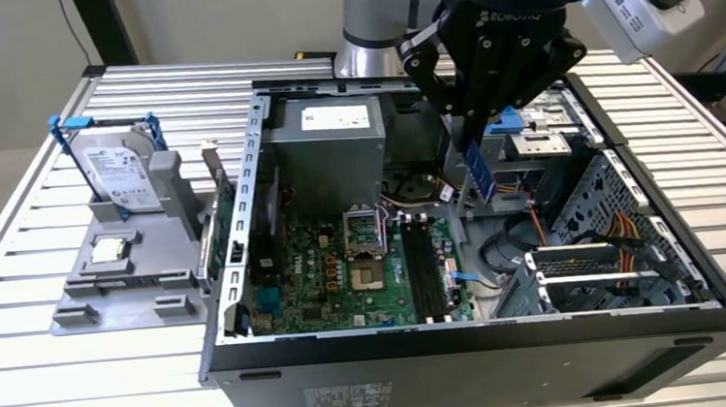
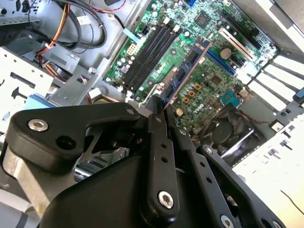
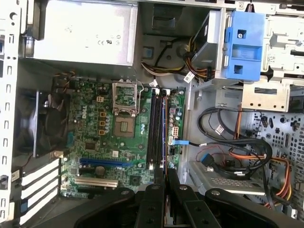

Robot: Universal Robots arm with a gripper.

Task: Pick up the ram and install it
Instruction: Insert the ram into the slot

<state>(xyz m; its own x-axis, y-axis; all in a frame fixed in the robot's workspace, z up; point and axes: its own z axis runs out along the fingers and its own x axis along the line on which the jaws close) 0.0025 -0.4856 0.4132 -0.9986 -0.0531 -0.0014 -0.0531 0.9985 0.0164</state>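
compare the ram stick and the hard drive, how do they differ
The ram is a thin, narrow bluish stick; the hard drive is a wide silver block in a blue bracket. The ram hangs clamped in the gripper over the open case; the hard drive stands in a gray holder outside it. Both are on edge, neither installed.

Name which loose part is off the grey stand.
The ram, the narrow blue stick in the gripper over the case; hard drive and processor sit on the stand.
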